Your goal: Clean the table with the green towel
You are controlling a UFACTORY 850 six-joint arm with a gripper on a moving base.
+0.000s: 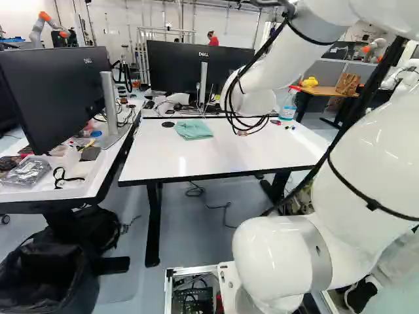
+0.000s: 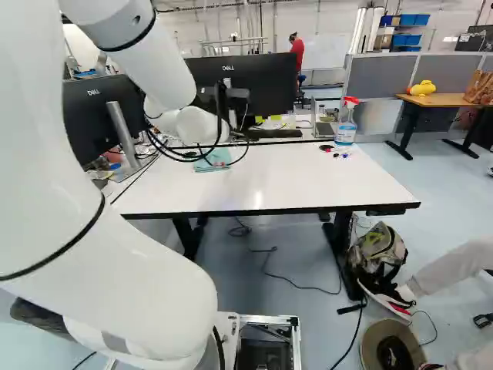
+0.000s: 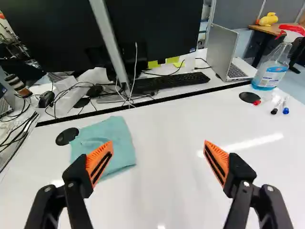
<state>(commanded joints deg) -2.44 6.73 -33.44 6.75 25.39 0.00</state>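
claw spread, towel still to be picked up

claw (image 3: 158, 144) has its fingers wide apart with nothing between, likely to straddle cloth. green towel (image 3: 114, 138) lies folded on the table (image 3: 167, 181), ahead of one finger, beside a round black cap (image 3: 66, 136); the fold probably gives a thick edge to pinch. spray bottle (image 3: 270, 71) and markers (image 3: 280, 106) sit by the other far corner, presumably parked there to leave wiping room.

I worked in bright, fairly even room light. Glare streaked the glossy white bench (image 3: 167, 124), strongest toward its right side in the wrist view, and small highlights shone on my white arm (image 1: 386, 150). Soft shade dulled the floor (image 1: 196, 245) beneath the bench.
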